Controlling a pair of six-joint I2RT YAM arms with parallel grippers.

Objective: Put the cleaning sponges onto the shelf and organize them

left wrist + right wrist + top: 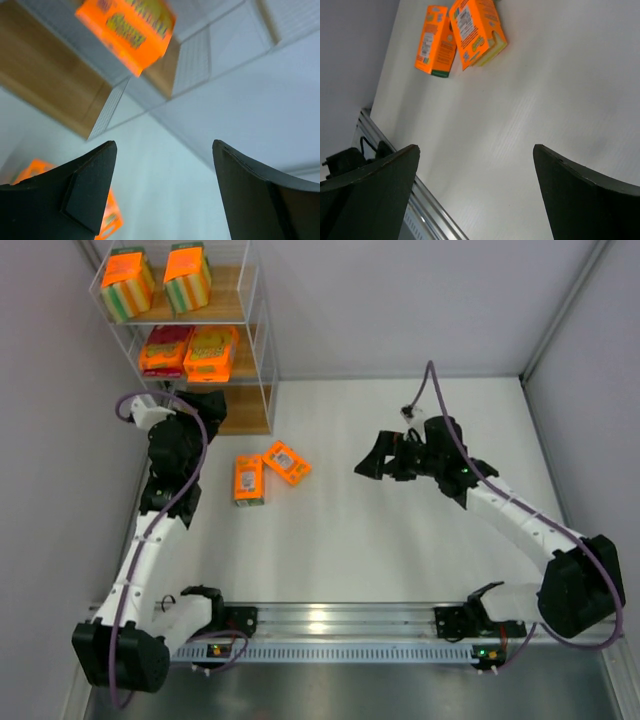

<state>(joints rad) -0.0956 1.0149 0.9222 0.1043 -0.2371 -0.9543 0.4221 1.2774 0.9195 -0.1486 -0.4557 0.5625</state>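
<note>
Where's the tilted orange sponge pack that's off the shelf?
Top view: the tilted orange sponge pack lies on the white table, left of centre, just right of another orange pack.

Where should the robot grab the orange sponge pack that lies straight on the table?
Across the two long sides of the straight pack, coming down from above. It lies flat on the table, so only its sides offer a pinch. Probably best toward its near end, since the tilted pack crowds its far corner.
</note>
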